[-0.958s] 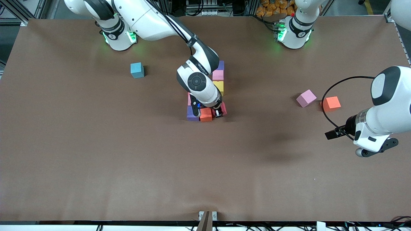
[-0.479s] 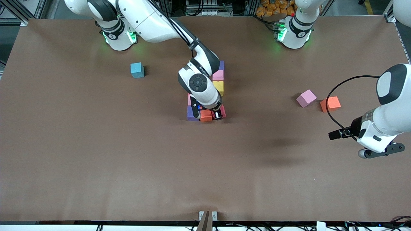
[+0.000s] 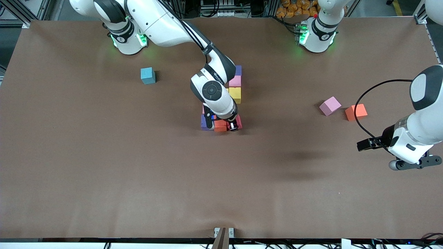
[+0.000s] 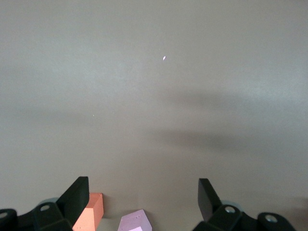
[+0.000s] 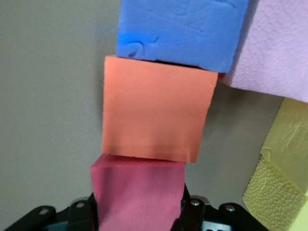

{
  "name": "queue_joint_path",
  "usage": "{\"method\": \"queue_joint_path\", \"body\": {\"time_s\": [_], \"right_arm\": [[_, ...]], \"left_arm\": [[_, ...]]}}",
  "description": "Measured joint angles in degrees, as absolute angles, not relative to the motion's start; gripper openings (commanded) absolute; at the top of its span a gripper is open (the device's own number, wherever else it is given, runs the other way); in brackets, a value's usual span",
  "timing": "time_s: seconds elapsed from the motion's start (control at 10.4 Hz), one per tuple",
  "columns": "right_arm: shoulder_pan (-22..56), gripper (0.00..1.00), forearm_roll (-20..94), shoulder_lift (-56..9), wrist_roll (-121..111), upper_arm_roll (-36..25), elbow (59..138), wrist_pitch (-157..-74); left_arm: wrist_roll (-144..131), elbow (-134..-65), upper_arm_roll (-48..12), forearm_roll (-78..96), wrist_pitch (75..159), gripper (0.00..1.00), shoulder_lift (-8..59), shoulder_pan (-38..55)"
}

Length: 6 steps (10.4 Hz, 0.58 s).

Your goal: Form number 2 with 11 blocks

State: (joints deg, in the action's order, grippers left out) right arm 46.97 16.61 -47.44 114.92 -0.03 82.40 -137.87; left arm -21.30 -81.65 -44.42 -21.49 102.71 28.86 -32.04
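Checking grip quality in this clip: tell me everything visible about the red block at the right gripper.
The red block is a matte foam cube, deep pinkish red, clamped between the fingers of the right gripper. It sits at the end of the digit's row nearest the front camera, flush against the orange block. Its faces look square and undented.

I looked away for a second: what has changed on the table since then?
The left tool, open and empty, drifted toward the left arm's end of the table. The right tool, shut on the red foam cube, barely shifted beside the orange foam cube. The loose cubes stayed put.
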Motion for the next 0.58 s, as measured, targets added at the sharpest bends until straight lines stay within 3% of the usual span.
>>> {"method": "queue_joint_path", "body": {"time_s": [0.1,0.58], "right_arm": [[47.31,1.00,16.61,-47.57,114.91,-0.03,82.40,-137.87],[48.65,1.00,16.56,-47.87,114.72,-0.84,81.93,-138.12]], "left_arm": [[-21.30,-81.39,-44.51,-21.49,102.65,1.00,27.59,-32.04],[-21.30,-81.23,-44.84,-21.49,97.89,1.00,20.58,-31.90]]}}
